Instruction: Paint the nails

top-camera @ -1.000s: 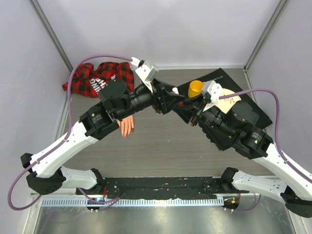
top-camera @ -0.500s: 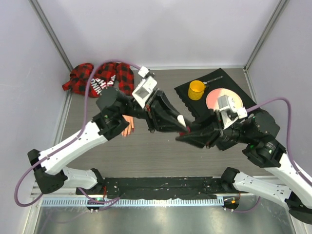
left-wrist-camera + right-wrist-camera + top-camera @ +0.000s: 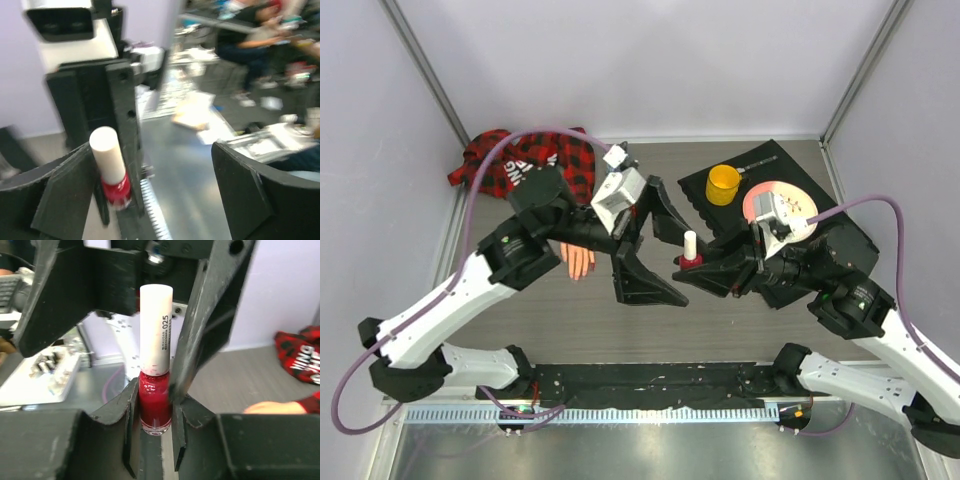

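A small red polish bottle [image 3: 155, 400] with a white cap [image 3: 156, 330] stands upright in my right gripper [image 3: 155, 426], which is shut on its glass body. In the top view the bottle [image 3: 689, 250] is held above mid-table. My left gripper [image 3: 675, 262] is open, one finger on each side of the bottle and neither touching the cap [image 3: 106, 152]. The peach mannequin hand [image 3: 578, 258] lies to the left under the left arm, its plaid sleeve [image 3: 535, 160] running to the back. Its nails are painted dark red.
A black mat [image 3: 698, 192] at the back right carries a yellow cup [image 3: 723, 183] and a pink plate [image 3: 772, 197] partly covered by the right arm. Grey walls close in the left, back and right sides.
My left gripper, shut on the bottle's cap a moment ago, has opened wide and let go. The bottle, then tilted, now stands upright in the right gripper with its cap on.
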Robot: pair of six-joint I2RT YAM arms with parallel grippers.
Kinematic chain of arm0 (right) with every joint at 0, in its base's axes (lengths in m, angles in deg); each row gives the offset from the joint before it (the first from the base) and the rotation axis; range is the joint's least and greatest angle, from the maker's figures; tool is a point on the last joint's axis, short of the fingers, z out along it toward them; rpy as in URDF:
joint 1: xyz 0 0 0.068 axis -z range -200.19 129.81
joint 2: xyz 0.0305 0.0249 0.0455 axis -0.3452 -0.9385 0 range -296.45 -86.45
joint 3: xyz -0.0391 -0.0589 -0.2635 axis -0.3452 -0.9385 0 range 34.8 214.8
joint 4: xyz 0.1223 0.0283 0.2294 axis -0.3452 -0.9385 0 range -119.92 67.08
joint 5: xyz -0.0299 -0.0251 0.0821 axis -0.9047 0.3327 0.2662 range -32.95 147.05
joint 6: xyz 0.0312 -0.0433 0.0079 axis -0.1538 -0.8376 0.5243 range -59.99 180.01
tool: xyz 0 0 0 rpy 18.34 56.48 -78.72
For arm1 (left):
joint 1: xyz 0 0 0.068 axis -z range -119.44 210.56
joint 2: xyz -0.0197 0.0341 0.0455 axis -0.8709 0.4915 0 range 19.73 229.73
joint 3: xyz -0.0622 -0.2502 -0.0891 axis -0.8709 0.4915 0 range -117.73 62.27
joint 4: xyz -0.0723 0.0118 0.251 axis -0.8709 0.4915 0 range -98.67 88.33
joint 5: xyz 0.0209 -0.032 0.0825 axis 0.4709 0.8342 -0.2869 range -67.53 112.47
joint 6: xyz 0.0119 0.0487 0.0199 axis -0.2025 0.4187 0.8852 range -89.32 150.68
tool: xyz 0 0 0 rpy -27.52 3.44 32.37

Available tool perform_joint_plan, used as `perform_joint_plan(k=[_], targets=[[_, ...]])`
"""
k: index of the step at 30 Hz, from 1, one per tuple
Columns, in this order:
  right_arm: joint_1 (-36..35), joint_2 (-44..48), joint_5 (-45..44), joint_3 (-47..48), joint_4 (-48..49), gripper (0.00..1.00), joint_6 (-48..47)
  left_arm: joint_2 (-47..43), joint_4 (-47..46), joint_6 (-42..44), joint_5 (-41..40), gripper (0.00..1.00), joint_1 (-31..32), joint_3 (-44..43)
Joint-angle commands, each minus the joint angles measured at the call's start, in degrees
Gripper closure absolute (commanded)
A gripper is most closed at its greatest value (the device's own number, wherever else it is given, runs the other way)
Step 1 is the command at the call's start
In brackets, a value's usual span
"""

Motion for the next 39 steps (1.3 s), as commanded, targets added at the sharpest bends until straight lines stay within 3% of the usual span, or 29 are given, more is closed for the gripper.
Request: perform_joint_plan(k=[1,7,11,24,28,32,33,34,37,38,39], targets=[[-0.4,-0.3,-7.5,5.9,-4.1,0.99,-8.0,-5.0,21.1,15.8,-20.3,0.0,-0.5,-1.7],[-0.4,-3.1,-16.2,9.4,-9.2,0.99,-13.0,-9.0,13.3,13.6,-39.1,0.01,-0.6,1.9],[-0.4,-4.8,-21.5,10.3,-9.8,0.99,-15.8,-7.7,10.3,11.1,-45.6,0.12,-0.5,1.3],[-0.4,-6.7,-28.2,10.2,-10.0,0.99,-16.8,-2.9,3.7,8.4,-45.3,0.32,-0.6,-0.8],[-0.4,-6.1,-28.1,9.9,-9.5,0.99,-16.4,-1.2,5.6,7.5,-44.3,0.48,-0.5,-2.5],[-0.4,-6.0,-27.6,10.0,-9.2,0.99,-16.0,-0.4,5.4,6.1,-39.4,0.65,-0.5,-2.8],[-0.4,-5.9,-27.2,10.1,-9.2,0.99,-16.0,-0.4,5.5,6.0,-37.6,0.89,-0.5,-3.0],[-0.4,-5.6,-25.6,9.8,-9.0,0.99,-15.9,0.0,5.5,5.5,-35.3,1.0,-0.5,-3.2],[-0.4,-3.6,-21.3,8.7,-8.2,0.99,-15.8,2.2,5.4,3.9,-14.5,1.0,-1.6,-5.1],[-0.4,-3.2,-15.6,8.3,-8.3,0.99,-15.9,4.1,3.2,0.6,0.8,1.0,-1.7,-6.0],[-0.4,-2.4,-10.7,7.8,-8.3,0.99,-15.7,4.7,0.7,-1.7,7.0,1.0,-1.8,-5.6]])
